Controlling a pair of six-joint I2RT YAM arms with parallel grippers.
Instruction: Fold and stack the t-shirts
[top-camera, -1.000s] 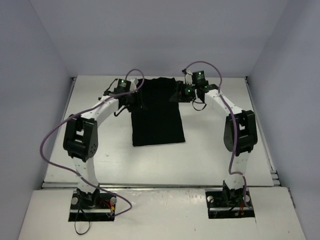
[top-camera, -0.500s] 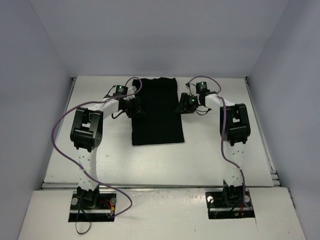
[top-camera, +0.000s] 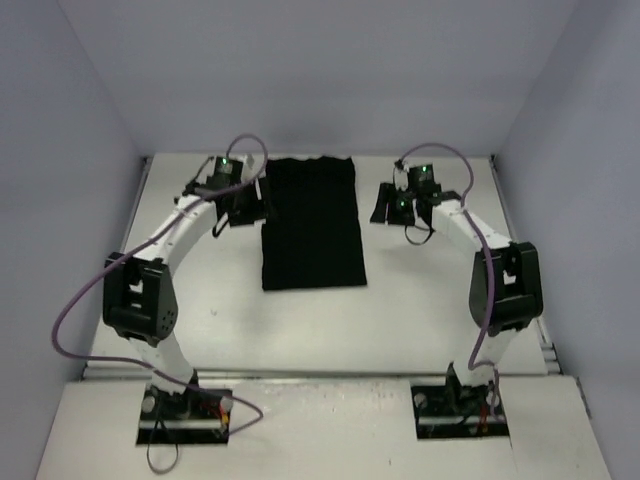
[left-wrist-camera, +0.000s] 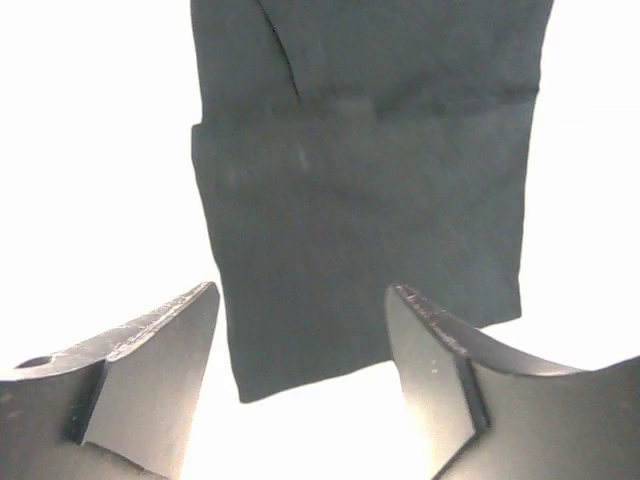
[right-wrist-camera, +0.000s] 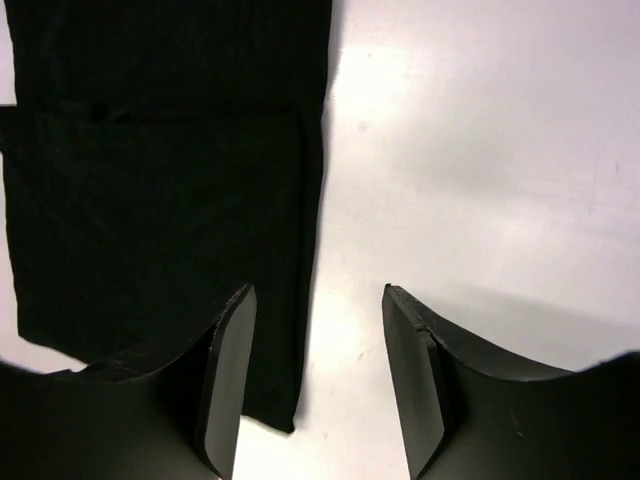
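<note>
We reach both arms forward, elbows bowed outward. Our left arm (top-camera: 180, 225) ends in the left end effector (left-wrist-camera: 300, 300), angled downward with its fingers spread wide apart. Our right arm (top-camera: 465, 225) mirrors it, and the right end effector (right-wrist-camera: 318, 295) is likewise parted and gripping nothing.

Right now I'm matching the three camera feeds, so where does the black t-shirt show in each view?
Top external: the t-shirt lies as a long folded strip in the middle, toward the far side.
Left wrist: it fills the upper middle, with one corner low and left of centre.
Right wrist: it covers the left half.
Shared landmark: the white table bordering the shirt's long edge.
</note>
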